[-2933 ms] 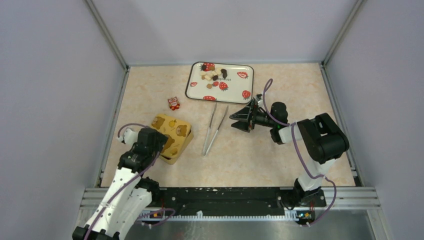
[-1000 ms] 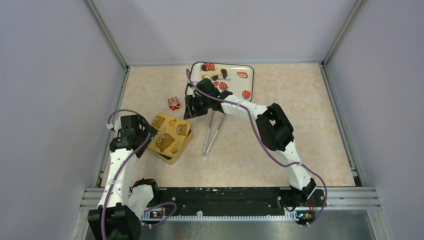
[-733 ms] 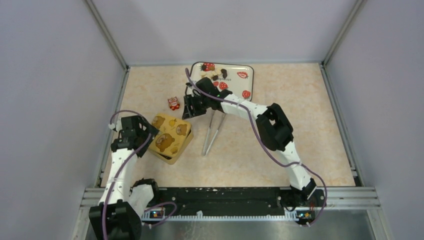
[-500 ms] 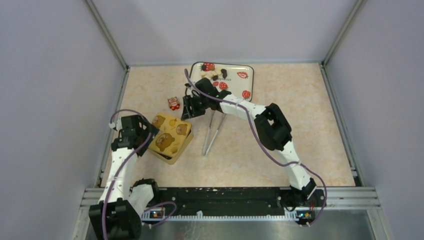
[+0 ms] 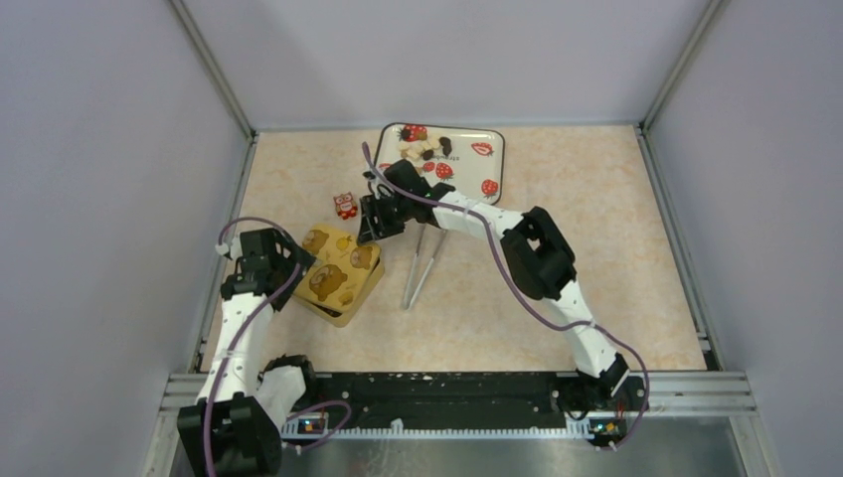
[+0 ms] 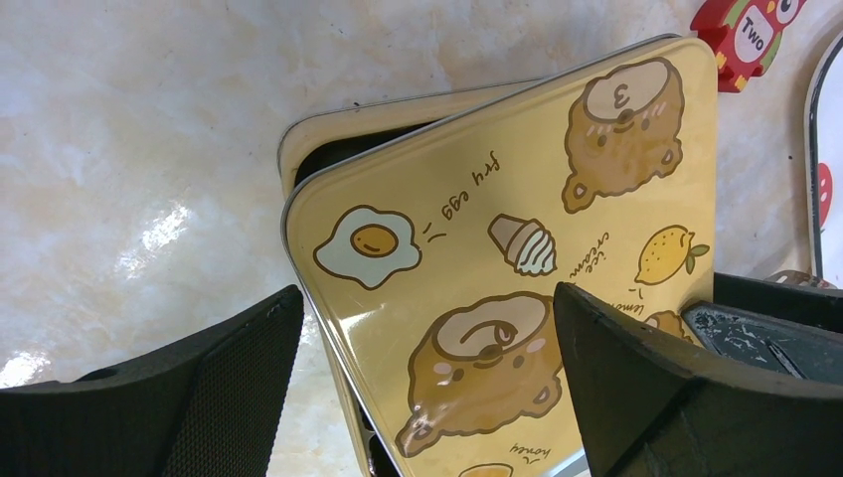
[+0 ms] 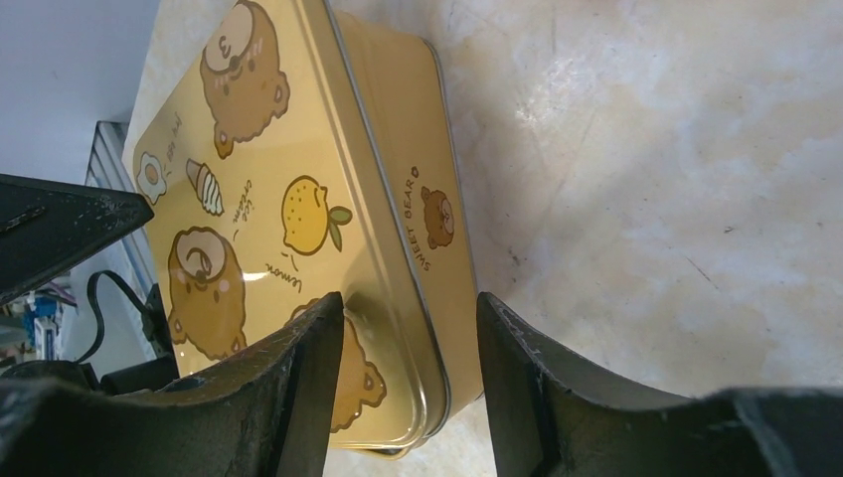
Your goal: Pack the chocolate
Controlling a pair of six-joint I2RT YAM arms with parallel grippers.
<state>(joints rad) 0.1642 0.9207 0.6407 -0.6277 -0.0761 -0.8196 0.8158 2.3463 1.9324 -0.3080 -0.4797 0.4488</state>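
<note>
The chocolate [image 5: 422,149] lies as several small brown and cream pieces at the back of a white tray [image 5: 467,184] printed with strawberries. A yellow tin [image 5: 338,276] sits front left, and its bear-printed lid [image 6: 497,248] lies askew, so a dark gap shows over the base [image 6: 328,119]. My left gripper [image 5: 290,268] [image 6: 427,291] is open wide, one finger on each side of the lid's near corner. My right gripper [image 5: 374,219] [image 7: 410,298] hangs open at the tin's far corner. That corner of the tin [image 7: 427,219] shows between its fingers, not pinched.
Metal tongs [image 5: 422,258] lie on the table between tin and tray. A small red owl toy [image 5: 345,206] [image 6: 746,30] stands behind the tin. The tray's rim [image 6: 817,149] shows at the right edge of the left wrist view. Walls close in three sides.
My right gripper has edged left and nearer, toward the tin's far corner. The left arm and the tin stay as they were a second ago.
</note>
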